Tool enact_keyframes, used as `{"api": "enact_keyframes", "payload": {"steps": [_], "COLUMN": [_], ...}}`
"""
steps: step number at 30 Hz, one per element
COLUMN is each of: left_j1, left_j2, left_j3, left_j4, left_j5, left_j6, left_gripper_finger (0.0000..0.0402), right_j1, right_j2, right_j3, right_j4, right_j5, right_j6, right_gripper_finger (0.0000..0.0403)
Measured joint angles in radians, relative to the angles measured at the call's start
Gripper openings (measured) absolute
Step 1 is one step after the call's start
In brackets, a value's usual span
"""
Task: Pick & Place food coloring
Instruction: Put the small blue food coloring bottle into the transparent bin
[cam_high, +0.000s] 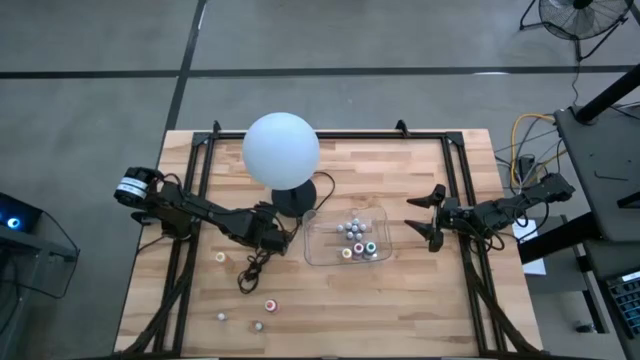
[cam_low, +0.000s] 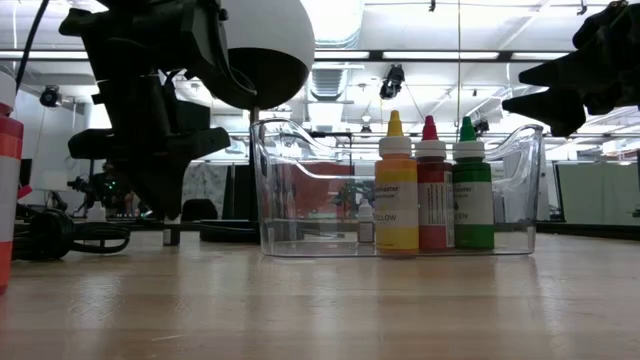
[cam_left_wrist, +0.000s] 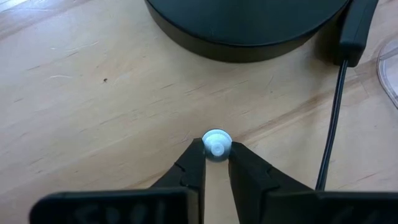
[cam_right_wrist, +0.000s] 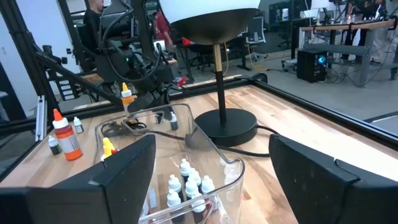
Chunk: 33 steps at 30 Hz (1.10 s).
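Observation:
My left gripper points down beside the lamp's base, shut on a tiny white-capped food coloring bottle. Several more bottles stand in the clear tray; the low view shows a yellow bottle, a red one and a green one there. Loose bottles stand on the wood near the table's near-left part: a pale-capped one, a red-capped one and two smaller ones. My right gripper hovers open to the right of the tray, touching nothing. My left gripper pinches the small bottle between its two fingertips, at its white cap. The fingers come from above, pointing down, and the bottle stands upright between them. Whether its base rests on the table cannot be told.
The big white globe lamp stands on a black round base just beyond my left gripper. Its black cord runs past the gripper and coils on the wood. Black frame rails border the table's sides.

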Motion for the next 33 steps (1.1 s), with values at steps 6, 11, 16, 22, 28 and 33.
{"api": "enact_keyframes", "payload": {"steps": [6, 11, 16, 22, 28, 33], "left_j1": [-0.002, -0.015, -0.035, -0.071, -0.110, -0.136], "left_j2": [-0.001, -0.015, -0.048, -0.110, -0.163, -0.193], "left_j3": [0.009, 0.027, 0.039, 0.083, 0.167, 0.245], "left_j4": [-0.005, -0.013, -0.023, -0.074, -0.178, -0.245], "left_j5": [0.012, 0.018, 0.021, 0.036, 0.058, 0.087], "left_j6": [-0.002, -0.002, 0.002, 0.056, 0.141, 0.191], "left_gripper_finger": [0.0028, 0.0027, 0.0027, 0.0027, 0.0026, 0.0026], "right_j1": [0.000, 0.000, 0.001, 0.001, 0.001, 0.000], "right_j2": [0.000, 0.000, 0.000, 0.000, 0.000, 0.000], "right_j3": [0.000, 0.000, 0.000, 0.000, 0.000, 0.000], "right_j4": [0.000, 0.000, 0.000, 0.000, 0.000, 0.000], "right_j5": [0.000, 0.000, 0.000, 0.000, 0.000, -0.002], "right_j6": [0.000, 0.000, 0.000, 0.000, 0.000, 0.000], "right_gripper_finger": [0.0299, 0.0305, 0.0310, 0.0308, 0.0301, 0.0307]}}
